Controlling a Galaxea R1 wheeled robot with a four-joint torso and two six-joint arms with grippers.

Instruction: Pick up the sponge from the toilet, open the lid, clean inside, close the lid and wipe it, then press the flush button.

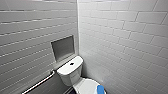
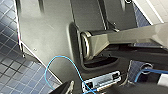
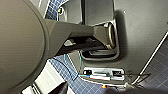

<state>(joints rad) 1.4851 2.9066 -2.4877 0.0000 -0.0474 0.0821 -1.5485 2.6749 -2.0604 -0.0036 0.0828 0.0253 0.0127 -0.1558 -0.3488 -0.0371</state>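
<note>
Locate the toilet (image 1: 75, 77) in the head view: it stands in the corner where two white tiled walls (image 1: 120, 37) meet, low in the frame. The lid (image 1: 87, 86) is down over the bowl. The sponge (image 1: 101, 89) lies on the lid, on its right side as you see it, at the bottom edge of the frame; only part of it shows. The flush button (image 1: 72, 63) sits in the centre of the tank top (image 1: 67, 68), well apart from the sponge.

Note the fixtures on the left wall: a grey recessed niche (image 1: 63, 47) above and behind the tank, and a metal grab bar (image 1: 40, 82) running at a slant below it, beside the toilet.

In the left wrist view you see the robot's own dark body panel (image 2: 45, 37), a thin blue cable (image 2: 50, 65) looping across it, and dark blue floor tiles (image 2: 15, 72). The right wrist view gives you the same kind of picture.

A dark shape at the edge of each wrist view may belong to the left gripper (image 2: 63, 87) and the right gripper (image 3: 60, 88). You cannot tell whether either gripper's jaws are released or clenched. Neither gripper appears near the sponge.
</note>
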